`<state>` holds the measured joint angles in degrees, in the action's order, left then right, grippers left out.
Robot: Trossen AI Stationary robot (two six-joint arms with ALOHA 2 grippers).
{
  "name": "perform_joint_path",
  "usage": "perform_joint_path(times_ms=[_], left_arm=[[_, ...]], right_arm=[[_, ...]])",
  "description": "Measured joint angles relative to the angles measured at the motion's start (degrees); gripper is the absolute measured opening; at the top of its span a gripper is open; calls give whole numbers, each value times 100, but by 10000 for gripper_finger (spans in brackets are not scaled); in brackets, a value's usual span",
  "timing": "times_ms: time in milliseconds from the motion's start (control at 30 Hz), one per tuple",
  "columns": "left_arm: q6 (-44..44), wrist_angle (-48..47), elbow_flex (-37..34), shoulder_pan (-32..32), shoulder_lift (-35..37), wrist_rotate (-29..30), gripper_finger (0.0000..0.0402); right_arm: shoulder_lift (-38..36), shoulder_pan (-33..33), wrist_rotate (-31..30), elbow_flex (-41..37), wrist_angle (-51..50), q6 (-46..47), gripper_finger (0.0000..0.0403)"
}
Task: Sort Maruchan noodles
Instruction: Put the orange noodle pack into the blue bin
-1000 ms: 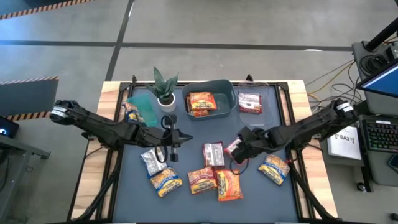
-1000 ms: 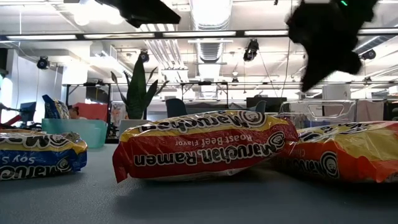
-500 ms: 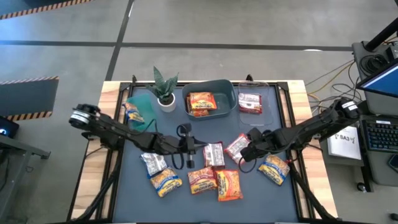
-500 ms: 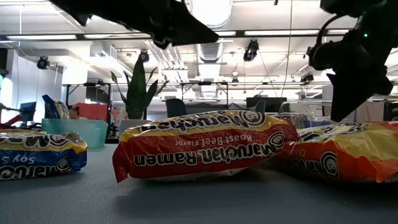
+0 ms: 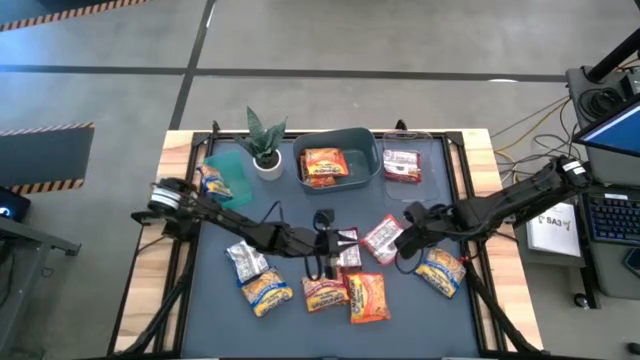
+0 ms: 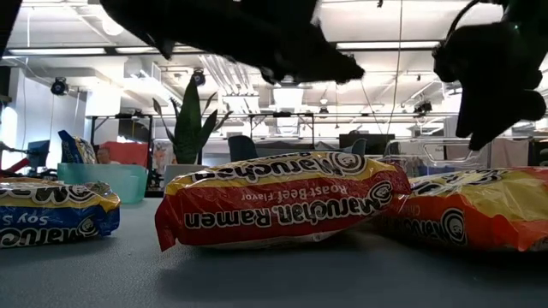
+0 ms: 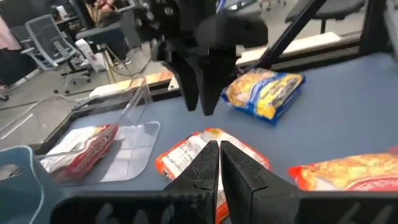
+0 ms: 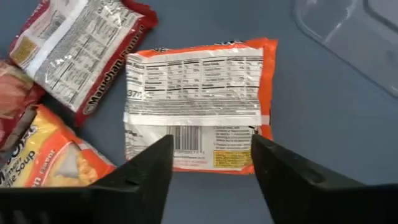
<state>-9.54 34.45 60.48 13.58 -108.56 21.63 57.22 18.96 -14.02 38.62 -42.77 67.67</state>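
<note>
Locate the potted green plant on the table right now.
In the high view, the potted green plant stands at the table's far edge, left of centre, between the teal plastic bin and the grey plastic tub holding an orange noodle packet.

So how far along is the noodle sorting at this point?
Early. Done: one orange packet in the grey bin, one red packet in the clear tray. In hand: nothing; the right pincer hangs open over an orange-edged packet, the left pincer shut mid-table. Left: the loose packets, like the blue one.
</note>
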Motion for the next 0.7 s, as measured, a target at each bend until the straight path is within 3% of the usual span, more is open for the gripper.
perform_joint_path(times_ms=[333, 700], left_arm=[[207, -9, 739, -284, -1127, -592, 0], [398, -565, 1613, -424, -2112, -677, 0]], right_arm=[[-285, 0, 69, -980, 650, 722, 282], [-474, 0, 53, -1267, 935, 907, 302]])
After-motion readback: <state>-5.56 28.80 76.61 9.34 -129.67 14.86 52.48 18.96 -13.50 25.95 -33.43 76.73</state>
